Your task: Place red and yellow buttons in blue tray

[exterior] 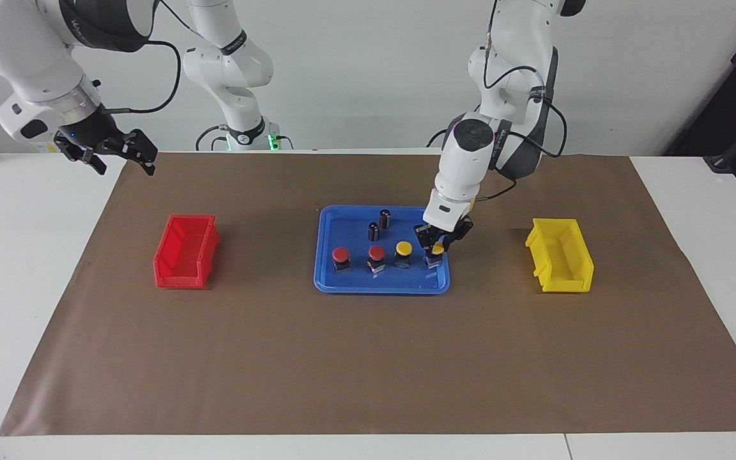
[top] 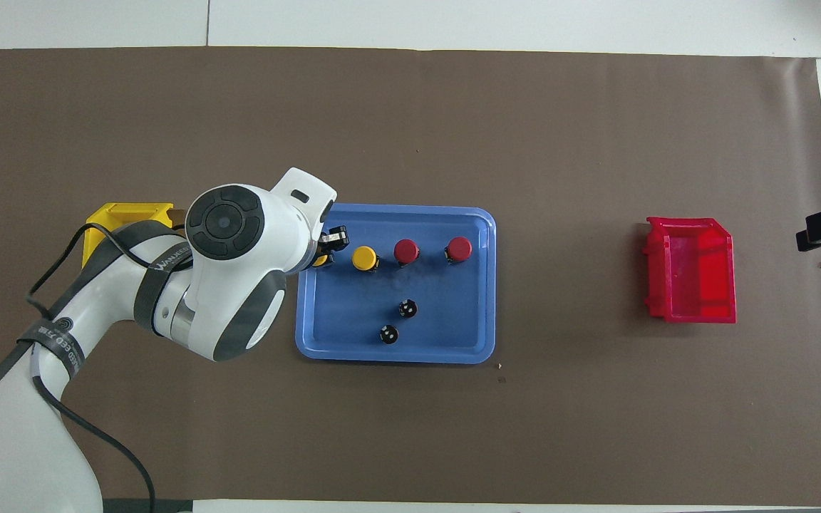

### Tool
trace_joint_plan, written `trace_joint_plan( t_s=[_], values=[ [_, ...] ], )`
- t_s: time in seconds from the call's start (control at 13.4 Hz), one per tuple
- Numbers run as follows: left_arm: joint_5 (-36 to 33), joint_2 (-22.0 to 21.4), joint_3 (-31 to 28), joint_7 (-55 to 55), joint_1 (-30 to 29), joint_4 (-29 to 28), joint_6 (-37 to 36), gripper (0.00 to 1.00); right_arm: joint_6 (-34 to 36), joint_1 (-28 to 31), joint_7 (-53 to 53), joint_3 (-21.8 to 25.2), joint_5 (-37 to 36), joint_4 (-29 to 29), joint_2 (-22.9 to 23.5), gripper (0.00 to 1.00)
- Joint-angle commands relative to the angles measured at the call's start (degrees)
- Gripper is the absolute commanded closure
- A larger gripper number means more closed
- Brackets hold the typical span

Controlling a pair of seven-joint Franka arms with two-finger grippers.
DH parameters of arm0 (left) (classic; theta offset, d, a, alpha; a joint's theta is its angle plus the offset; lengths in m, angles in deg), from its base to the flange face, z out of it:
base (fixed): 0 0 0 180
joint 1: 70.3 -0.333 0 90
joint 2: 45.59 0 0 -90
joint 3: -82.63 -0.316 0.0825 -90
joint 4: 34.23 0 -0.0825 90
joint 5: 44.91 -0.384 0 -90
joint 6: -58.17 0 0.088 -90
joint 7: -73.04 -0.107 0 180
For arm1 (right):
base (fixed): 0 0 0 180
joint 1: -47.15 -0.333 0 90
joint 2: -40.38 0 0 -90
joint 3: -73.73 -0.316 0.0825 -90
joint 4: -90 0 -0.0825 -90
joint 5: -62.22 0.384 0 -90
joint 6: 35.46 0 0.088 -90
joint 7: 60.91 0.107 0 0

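Observation:
The blue tray (exterior: 382, 282) (top: 350, 322) lies mid-table on the brown mat. In it stands a row of buttons: two red buttons (exterior: 341, 255) (exterior: 376, 253) (top: 459, 249) (top: 406, 251), then a yellow button (exterior: 403, 248) (top: 364, 258). A second yellow button (exterior: 436, 251) (top: 321, 261) rests on the tray floor at the row's end toward the left arm. My left gripper (exterior: 437, 245) (top: 328, 251) is down over it, its fingers hugging the cap. My right gripper (exterior: 111, 155) waits open, raised over the table's edge at the right arm's end.
Two dark capless cylinders (exterior: 385, 218) (exterior: 374, 231) (top: 408, 308) (top: 388, 333) stand in the tray, nearer the robots than the row. A red bin (exterior: 186, 252) (top: 692, 271) sits toward the right arm's end, a yellow bin (exterior: 559, 255) (top: 122, 214) toward the left arm's end.

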Motion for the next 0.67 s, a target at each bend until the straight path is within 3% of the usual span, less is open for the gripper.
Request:
trace_joint_plan(
  t_s=[0.0, 0.22, 0.6],
  values=[
    [0.9, -0.8, -0.7, -0.4, 0.2, -1.5, 1.4, 0.24, -0.3, 0.5, -1.3, -0.2, -0.1, -1.5, -1.3, 0.00],
    [0.7, -1.0, -0.9, -0.6, 0.0, -0.6, -0.6, 0.00, -0.3, 0.5, -1.3, -0.2, -0.1, -1.5, -1.3, 0.00],
    [0.3, -3.2, -1.2, -19.0, -7.6, 11.9, -22.2, 0.00, -0.3, 0.5, -1.3, -0.2, -0.1, -1.5, -1.3, 0.00]
  ],
)
